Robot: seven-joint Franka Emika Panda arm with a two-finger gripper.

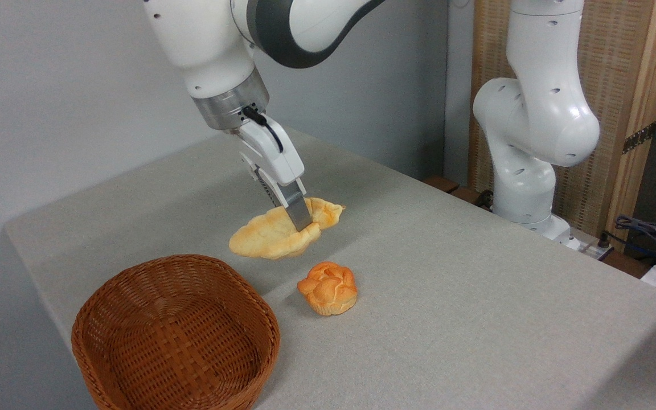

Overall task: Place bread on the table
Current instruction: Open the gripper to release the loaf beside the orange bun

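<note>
The bread (274, 233), a long flat pale yellow loaf with browned edges, hangs just over the table (447, 273), tilted with its left end lower. My gripper (299, 219) is shut on the bread near its right half, fingers pointing down and to the right. Whether the loaf's low end touches the cloth I cannot tell. It sits behind a small round orange-brown bun (328, 287).
A brown wicker basket (177, 336) stands at the front left corner with nothing inside. The arm's white base (527, 171) rises at the back right, with cables (652, 233) beside it. The table's left edge runs close to the basket.
</note>
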